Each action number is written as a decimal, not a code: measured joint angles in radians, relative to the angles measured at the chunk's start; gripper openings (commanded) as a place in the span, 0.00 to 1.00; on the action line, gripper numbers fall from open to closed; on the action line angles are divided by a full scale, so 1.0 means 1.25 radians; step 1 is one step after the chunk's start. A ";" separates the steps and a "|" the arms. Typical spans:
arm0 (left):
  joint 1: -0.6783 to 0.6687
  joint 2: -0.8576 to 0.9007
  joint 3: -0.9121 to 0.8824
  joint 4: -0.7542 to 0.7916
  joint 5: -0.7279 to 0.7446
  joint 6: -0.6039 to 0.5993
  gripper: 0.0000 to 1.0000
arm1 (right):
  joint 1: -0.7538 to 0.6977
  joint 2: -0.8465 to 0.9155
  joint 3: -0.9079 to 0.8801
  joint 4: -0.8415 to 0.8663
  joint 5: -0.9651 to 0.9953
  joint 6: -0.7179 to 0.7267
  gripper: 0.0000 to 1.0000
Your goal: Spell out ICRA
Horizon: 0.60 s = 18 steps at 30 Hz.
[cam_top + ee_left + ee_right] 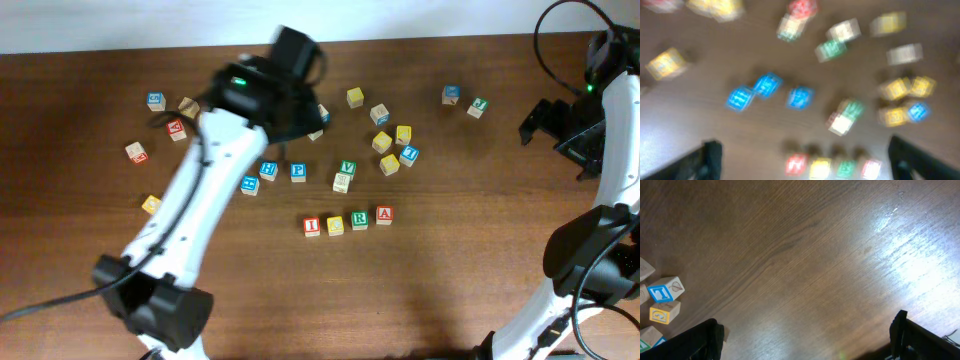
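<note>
Row: four small wooden letter blocks [348,221], red I, yellow, green R and red A, sat mid-way across the brown wooden table [480,200]. The long axis ran left-right, with the A end angled slightly away from the arms' bases.
Left gripper [802,145]: spread wide, empty, above the blocks, its view blurred.
Right gripper [807,320]: spread, empty, well apart from the row.
</note>
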 measured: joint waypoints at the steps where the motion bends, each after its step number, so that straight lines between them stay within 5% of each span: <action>1: 0.052 -0.016 0.004 -0.083 -0.002 0.003 0.99 | 0.000 0.000 0.000 -0.001 0.000 0.000 0.98; 8: 0.250 -0.020 0.004 -0.240 -0.002 0.009 0.99 | 0.000 0.000 0.000 0.000 0.000 0.000 0.98; 18: 0.299 -0.191 -0.056 -0.273 -0.014 0.031 0.99 | 0.000 0.000 0.000 0.000 0.000 0.000 0.98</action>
